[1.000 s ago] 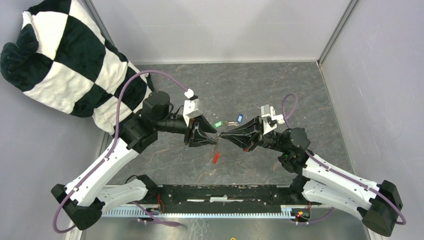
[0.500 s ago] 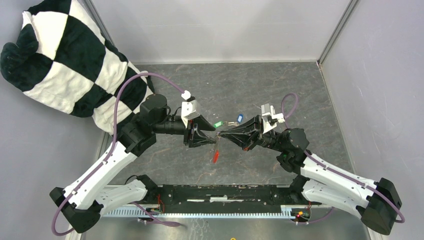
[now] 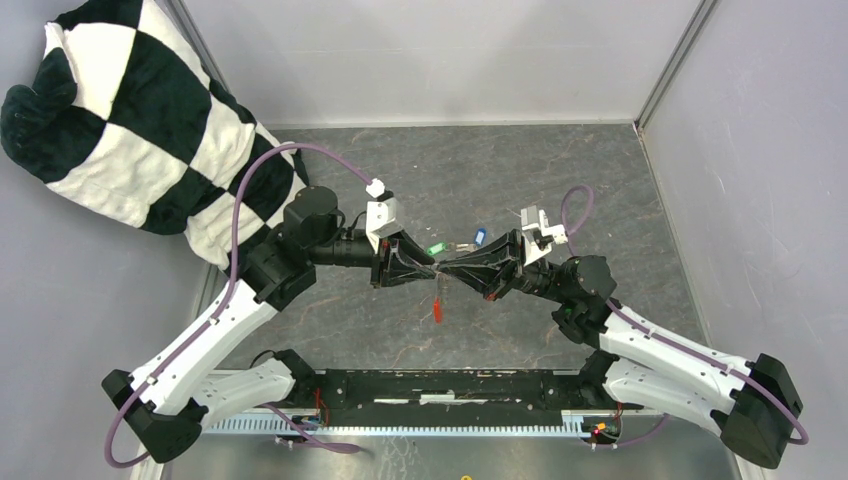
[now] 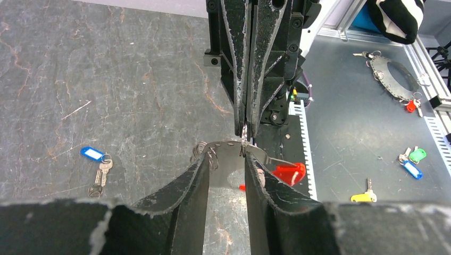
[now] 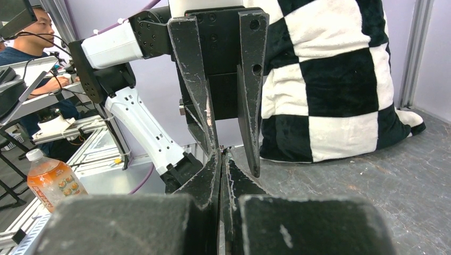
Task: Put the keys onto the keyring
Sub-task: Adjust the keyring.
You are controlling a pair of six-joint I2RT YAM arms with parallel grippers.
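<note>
The keyring hangs between my two grippers, which meet tip to tip above the middle of the table. My left gripper is still closing on a curved grey metal piece of it. Small rings and a chain clump sit at one end, and the red tag dangles below, also seen in the left wrist view. My right gripper is shut on a thin ring of the keyring. The green key and the blue key lie on the table just behind the grippers. The blue key also shows in the left wrist view.
A black-and-white checked pillow leans at the back left. Grey walls close in the dark table. Beyond the near rail lie other keys and tags and a yellow key. An orange drink bottle stands off the table.
My left wrist has shifted slightly towards the right gripper and the red tag has swung a little to the right. My right gripper keeps its hold; the left is still closing.
</note>
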